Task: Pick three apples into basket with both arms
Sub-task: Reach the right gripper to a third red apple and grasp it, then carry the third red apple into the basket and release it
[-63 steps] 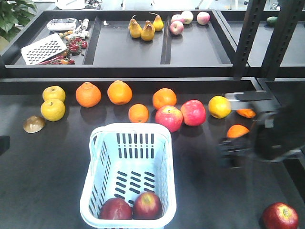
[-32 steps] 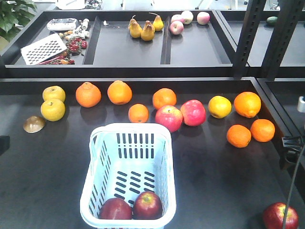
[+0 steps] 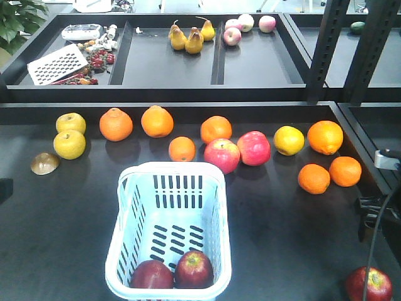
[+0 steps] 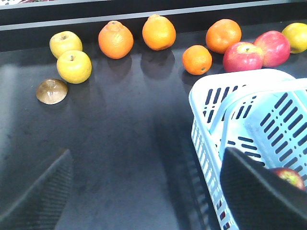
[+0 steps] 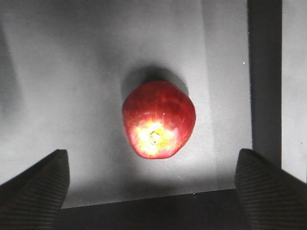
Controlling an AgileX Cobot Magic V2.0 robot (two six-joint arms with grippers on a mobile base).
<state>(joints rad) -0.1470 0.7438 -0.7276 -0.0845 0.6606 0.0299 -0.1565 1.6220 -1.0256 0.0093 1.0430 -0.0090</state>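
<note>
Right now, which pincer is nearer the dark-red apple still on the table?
Right. The right pincer hangs open directly over the apple, fingers either side. The left pincer sits by the basket, far from it.

Glossy slotted plastic basket, waxy-smooth apple, matt table, seemingly ribbed fingers

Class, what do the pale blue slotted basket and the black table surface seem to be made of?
The pale blue slotted basket looks like moulded plastic: thin, glossy walls with even slots and rounded corners. The black table surface seems a matte, faintly scuffed board or mat; its exact material is unclear.
</note>
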